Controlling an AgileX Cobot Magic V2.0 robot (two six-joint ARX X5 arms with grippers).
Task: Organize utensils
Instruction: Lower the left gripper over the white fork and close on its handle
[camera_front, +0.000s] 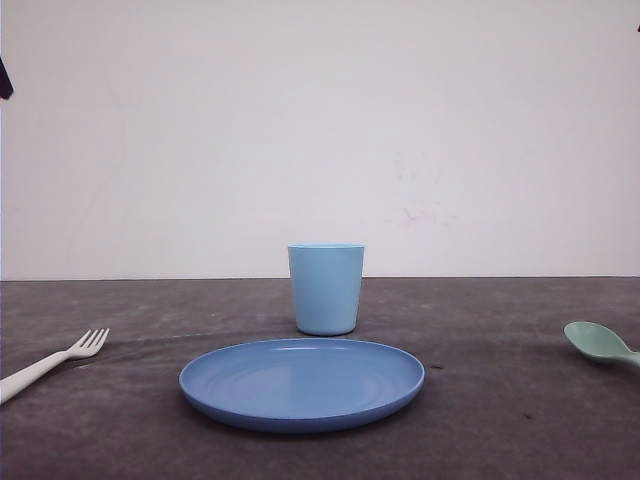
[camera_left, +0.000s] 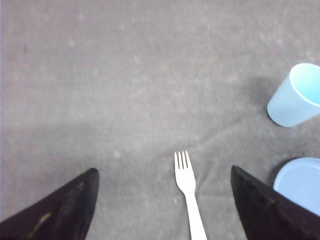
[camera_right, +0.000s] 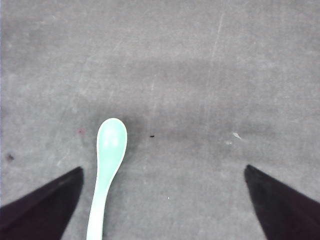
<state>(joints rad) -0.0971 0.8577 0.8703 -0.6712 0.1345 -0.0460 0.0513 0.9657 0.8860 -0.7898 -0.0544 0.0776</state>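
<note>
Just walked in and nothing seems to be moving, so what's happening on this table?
Nothing is being held. The white fork lies on the table at the left and the mint-green spoon at the right, with a blue plate in the middle and a light blue cup behind it. The left gripper hangs open above the fork, the right gripper open above the spoon. Neither utensil has been picked up yet.

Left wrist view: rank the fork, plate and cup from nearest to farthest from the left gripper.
1. Fork: lying between the open fingers of the left gripper, on the table.
2. Plate: just outside one finger, toward the table's middle.
3. Cup: beyond the plate, farthest out.
</note>
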